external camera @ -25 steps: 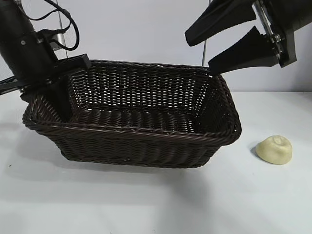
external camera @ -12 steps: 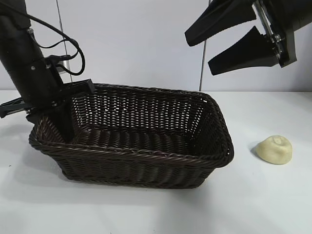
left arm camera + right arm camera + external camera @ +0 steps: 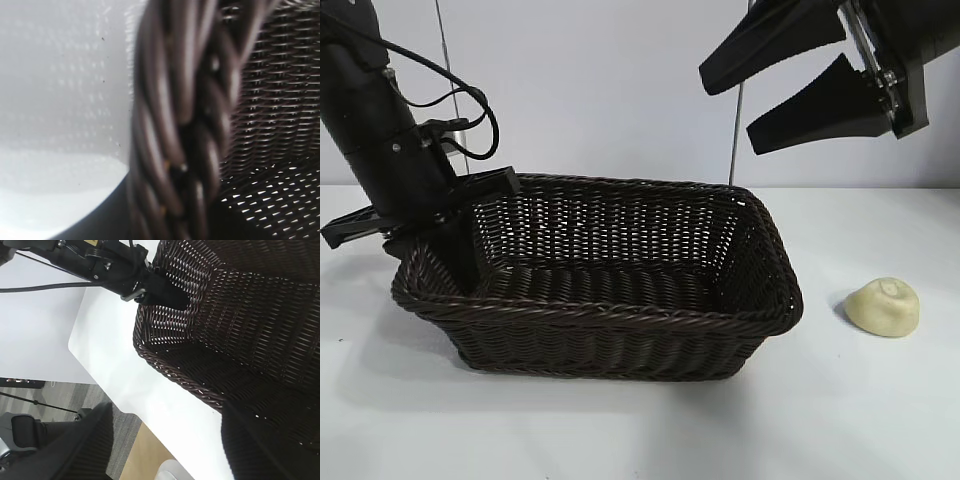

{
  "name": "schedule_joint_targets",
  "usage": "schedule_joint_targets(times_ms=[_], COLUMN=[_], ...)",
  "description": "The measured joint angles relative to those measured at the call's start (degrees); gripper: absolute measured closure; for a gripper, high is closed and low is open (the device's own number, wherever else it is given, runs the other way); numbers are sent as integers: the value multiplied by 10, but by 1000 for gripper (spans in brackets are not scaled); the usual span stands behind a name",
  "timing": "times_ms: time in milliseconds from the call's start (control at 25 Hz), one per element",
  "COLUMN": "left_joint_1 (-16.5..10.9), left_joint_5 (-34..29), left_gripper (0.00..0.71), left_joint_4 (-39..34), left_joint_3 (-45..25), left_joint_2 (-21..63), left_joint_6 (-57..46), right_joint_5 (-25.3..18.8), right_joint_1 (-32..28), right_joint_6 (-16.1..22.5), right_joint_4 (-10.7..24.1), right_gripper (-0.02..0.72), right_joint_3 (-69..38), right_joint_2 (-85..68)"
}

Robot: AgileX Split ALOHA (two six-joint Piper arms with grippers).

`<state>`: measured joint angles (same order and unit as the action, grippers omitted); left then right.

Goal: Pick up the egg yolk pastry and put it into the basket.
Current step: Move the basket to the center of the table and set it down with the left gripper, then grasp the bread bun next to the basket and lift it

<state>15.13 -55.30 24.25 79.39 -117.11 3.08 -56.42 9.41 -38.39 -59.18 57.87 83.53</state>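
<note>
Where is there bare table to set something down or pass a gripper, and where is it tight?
Bare table runs along the front of the basket, and between its right end and the egg yolk pastry. The basket floor is empty. Tight spot: the basket's left rim, gripped by the left gripper. The right gripper hangs open above.

No text, label, brand, number or sign can be read in any of the views.
</note>
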Motion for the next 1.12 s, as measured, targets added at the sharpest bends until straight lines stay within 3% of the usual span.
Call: schedule_joint_targets(times_ms=[120, 240, 720, 1120], left_joint_1=[0, 0, -23, -23], left_joint_5=[-1, -1, -20, -1], left_gripper=[228, 189, 177, 177], left_joint_4=[3, 2, -19, 63], left_joint_3=[0, 1, 14, 6], left_joint_2=[1, 10, 118, 195], left_joint_6=[0, 0, -1, 30], right_joint_5=[-1, -1, -2, -2], right_joint_1=[0, 0, 0, 0], right_joint_6=[0, 0, 0, 0], right_joint_4=[0, 0, 0, 0], right_gripper=[248, 248, 248, 248], right_joint_3=[0, 0, 0, 0], right_joint_2=[0, 0, 0, 0])
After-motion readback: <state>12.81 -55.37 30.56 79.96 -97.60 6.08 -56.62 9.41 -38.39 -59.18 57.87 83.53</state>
